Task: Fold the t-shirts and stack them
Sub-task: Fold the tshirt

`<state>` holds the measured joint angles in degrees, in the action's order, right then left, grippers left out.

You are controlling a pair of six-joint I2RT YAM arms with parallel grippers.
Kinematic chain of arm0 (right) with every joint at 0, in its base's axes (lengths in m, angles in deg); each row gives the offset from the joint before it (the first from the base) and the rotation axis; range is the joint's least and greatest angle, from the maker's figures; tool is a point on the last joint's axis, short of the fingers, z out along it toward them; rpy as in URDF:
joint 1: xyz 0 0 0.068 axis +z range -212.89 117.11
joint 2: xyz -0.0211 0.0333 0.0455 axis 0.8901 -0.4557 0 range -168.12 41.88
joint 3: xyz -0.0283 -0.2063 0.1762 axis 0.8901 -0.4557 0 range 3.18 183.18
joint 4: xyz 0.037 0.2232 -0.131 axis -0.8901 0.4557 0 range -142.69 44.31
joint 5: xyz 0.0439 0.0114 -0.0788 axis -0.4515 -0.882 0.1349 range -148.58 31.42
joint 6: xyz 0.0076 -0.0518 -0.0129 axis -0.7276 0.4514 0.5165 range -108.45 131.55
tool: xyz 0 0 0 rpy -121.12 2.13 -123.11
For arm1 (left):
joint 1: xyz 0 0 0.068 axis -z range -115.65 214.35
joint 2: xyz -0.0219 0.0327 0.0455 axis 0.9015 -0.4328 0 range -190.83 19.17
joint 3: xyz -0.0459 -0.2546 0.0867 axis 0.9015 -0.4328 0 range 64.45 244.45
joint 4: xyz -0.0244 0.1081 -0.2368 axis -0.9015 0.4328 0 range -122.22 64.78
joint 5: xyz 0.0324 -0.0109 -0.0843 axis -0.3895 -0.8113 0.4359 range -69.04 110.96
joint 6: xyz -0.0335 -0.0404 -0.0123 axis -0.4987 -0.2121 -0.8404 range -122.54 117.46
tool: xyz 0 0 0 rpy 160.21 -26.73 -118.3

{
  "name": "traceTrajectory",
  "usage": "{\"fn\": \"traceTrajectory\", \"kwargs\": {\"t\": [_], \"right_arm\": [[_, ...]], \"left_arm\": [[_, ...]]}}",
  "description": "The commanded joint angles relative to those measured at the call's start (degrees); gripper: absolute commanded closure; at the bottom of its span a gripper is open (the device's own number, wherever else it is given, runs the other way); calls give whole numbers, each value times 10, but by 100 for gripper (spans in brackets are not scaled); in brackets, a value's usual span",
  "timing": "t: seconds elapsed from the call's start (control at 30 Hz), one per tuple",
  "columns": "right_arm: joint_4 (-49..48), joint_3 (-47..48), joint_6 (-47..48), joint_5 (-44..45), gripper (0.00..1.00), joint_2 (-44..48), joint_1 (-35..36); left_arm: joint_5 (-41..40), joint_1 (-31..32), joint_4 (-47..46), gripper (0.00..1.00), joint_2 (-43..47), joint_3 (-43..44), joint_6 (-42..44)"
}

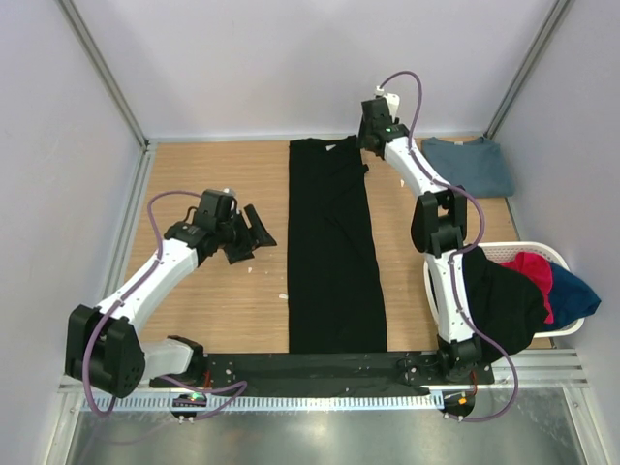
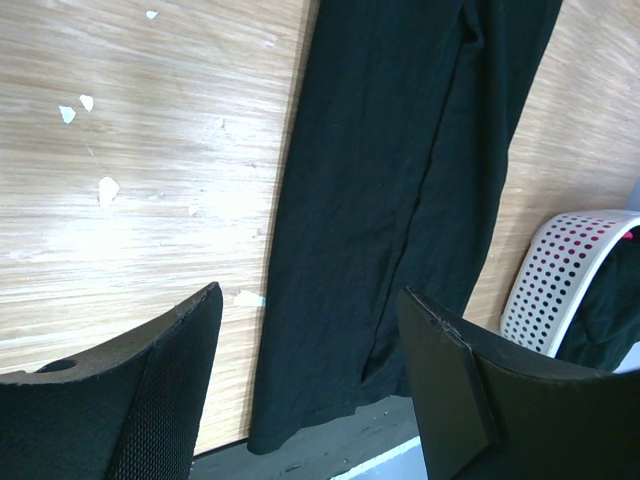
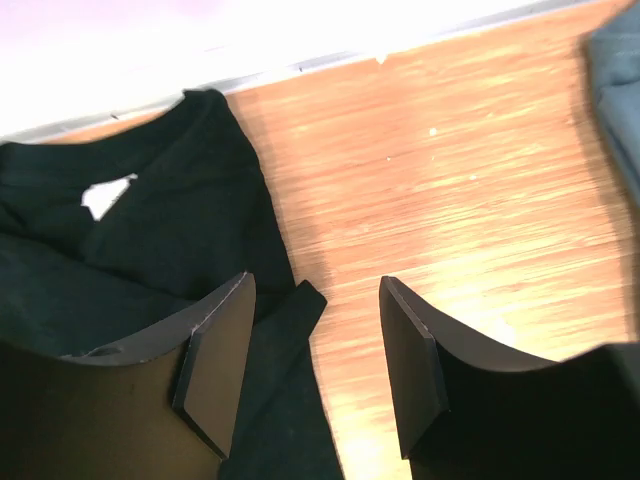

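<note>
A large black t-shirt [image 1: 332, 247] lies folded into a long narrow strip down the middle of the table, collar at the far end. My left gripper [image 1: 254, 234] is open and empty, hovering left of the strip; the strip shows in its view [image 2: 400, 200]. My right gripper [image 1: 368, 145] is open and empty above the strip's far right corner, by the collar [image 3: 130, 200] and a small sleeve tab [image 3: 290, 320]. A slate-blue t-shirt [image 1: 470, 165] lies folded at the far right. A black [image 1: 499, 300], a magenta-red [image 1: 531, 274] and a blue shirt [image 1: 573, 291] fill the basket.
A white perforated basket [image 1: 509, 254] stands at the right edge and shows in the left wrist view [image 2: 565, 275]. White walls enclose the table on three sides. Small white specks [image 2: 105, 190] dot the wood. A black strip [image 1: 320, 366] and a metal rail run along the near edge.
</note>
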<state>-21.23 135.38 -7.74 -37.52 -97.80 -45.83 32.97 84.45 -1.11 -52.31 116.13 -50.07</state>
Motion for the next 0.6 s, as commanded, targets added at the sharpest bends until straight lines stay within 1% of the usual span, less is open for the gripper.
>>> {"fn": "traceTrajectory", "kwargs": {"t": [0.0, 0.2, 0.4, 0.57], "right_arm": [[-25, 5, 10, 21, 41, -21, 7], [-40, 23, 6, -2, 42, -52, -2], [-47, 9, 3, -1, 44, -68, -2], [-52, 1, -4, 1, 51, -74, -2]], "left_arm": [[3, -4, 16, 28, -5, 34, 10], [-4, -4, 35, 28, -21, 56, 15], [-5, -5, 45, 28, -35, 62, 14], [-5, -5, 49, 28, -36, 62, 11]]}}
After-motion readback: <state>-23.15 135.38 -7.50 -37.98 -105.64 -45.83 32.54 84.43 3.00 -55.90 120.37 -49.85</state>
